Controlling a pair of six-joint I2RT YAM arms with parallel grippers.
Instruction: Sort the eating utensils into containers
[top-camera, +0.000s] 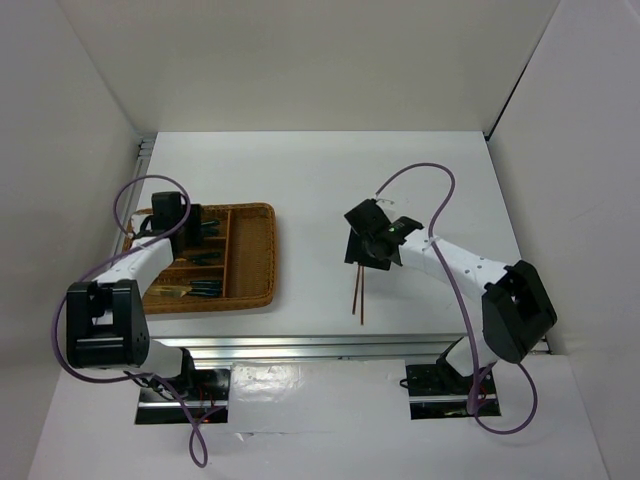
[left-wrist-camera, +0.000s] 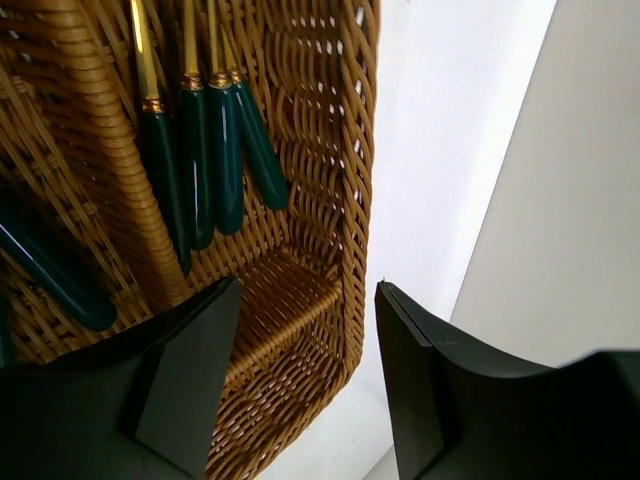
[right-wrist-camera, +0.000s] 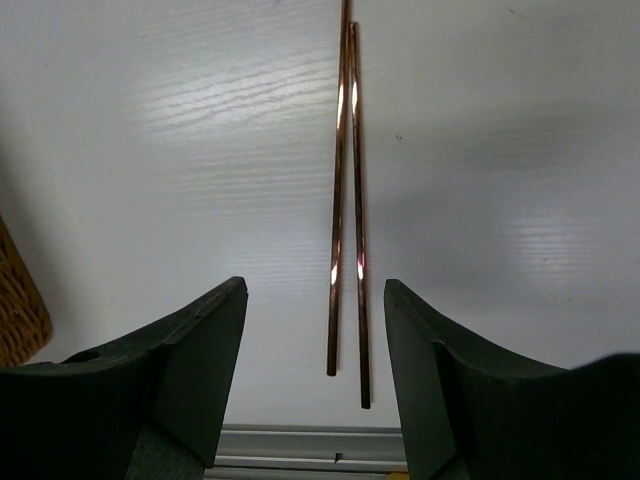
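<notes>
Chopsticks (right-wrist-camera: 345, 200), two thin reddish-brown sticks, lie side by side on the desk (right-wrist-camera: 150, 150) just ahead of the right tool (right-wrist-camera: 314, 300), in line with its spread, empty jaws; one's far end is cut off. The left tool (left-wrist-camera: 308, 285), likewise released, hovers over the wicker tray (left-wrist-camera: 355, 200); teal-handled utensils (left-wrist-camera: 210, 150) lie ahead of it, heads out of frame.
</notes>
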